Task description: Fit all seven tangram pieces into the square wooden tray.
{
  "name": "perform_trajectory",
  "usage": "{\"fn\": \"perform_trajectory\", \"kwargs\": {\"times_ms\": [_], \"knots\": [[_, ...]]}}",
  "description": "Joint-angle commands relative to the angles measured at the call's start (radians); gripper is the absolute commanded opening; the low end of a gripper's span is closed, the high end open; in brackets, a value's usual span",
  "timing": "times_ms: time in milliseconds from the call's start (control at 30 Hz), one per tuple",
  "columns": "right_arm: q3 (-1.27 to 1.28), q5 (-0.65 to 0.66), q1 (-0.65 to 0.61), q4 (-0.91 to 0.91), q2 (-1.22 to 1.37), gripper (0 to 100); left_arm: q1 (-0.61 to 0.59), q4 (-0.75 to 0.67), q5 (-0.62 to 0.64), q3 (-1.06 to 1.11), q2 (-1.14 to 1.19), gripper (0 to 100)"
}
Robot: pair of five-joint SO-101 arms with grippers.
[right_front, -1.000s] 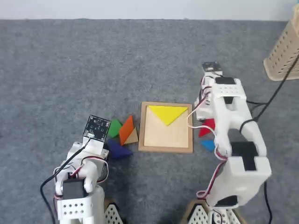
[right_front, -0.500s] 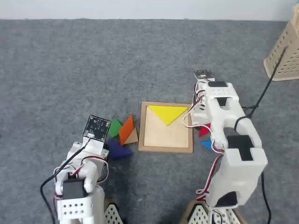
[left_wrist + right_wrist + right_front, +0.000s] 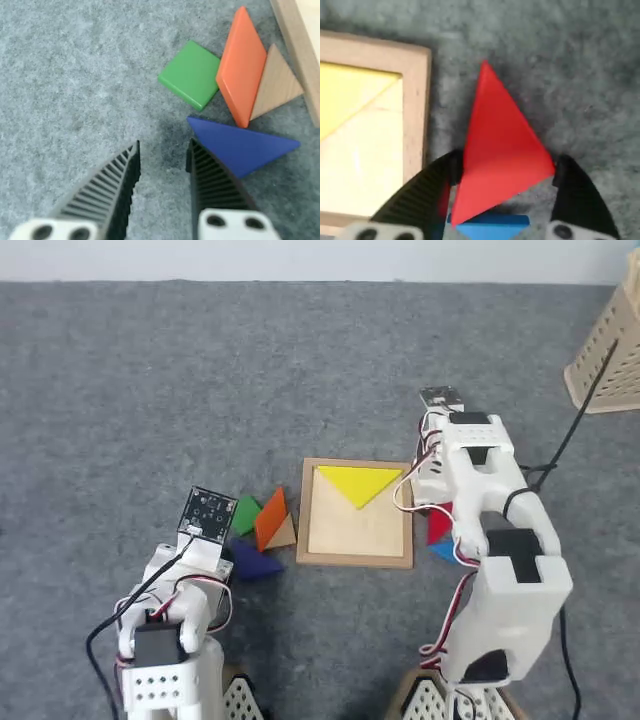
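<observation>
Right gripper (image 3: 509, 163) spread wide, straddling red triangle (image 3: 496, 150); triangle held.
Likely thin, stiff, light, slick: pinch across opposite edges.

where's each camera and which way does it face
High view: fixed overhead, facing down at the wooden tray; left arm and right arm show.
Left wrist view: on left wrist, facing down past left gripper at blue triangle.
Right wrist view: on right wrist, past right gripper at red triangle.
Shared: high and right wrist both show the tray.
</observation>
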Motion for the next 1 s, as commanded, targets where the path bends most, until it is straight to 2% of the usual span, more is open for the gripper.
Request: {"fn": "perform_trajectory", "kwargs": {"times_ms": [0, 200, 467, 667, 967], "knots": [[-0.031, -0.009, 0.01, 0.024, -0.14, 23.3, 0.003, 0.005, -0.002, -0.005, -0.018, 15], [-0.005, 0.026, 0.01, 0.042, -0.239, 19.8, 0.003, 0.005, -0.002, -0.005, -0.018, 15], [-0.003, 0.049, 0.005, 0.021, -0.213, 19.9, 0.003, 0.005, -0.002, -0.005, -0.018, 15], [-0.005, 0.097, -0.001, 0.007, -0.093, 28.0, 0.003, 0.005, -0.002, -0.005, -0.018, 15], [-0.005, 0.1, -0.001, 0.005, -0.028, 28.7, 0.003, 0.005, -0.002, -0.005, -0.018, 15]]}}
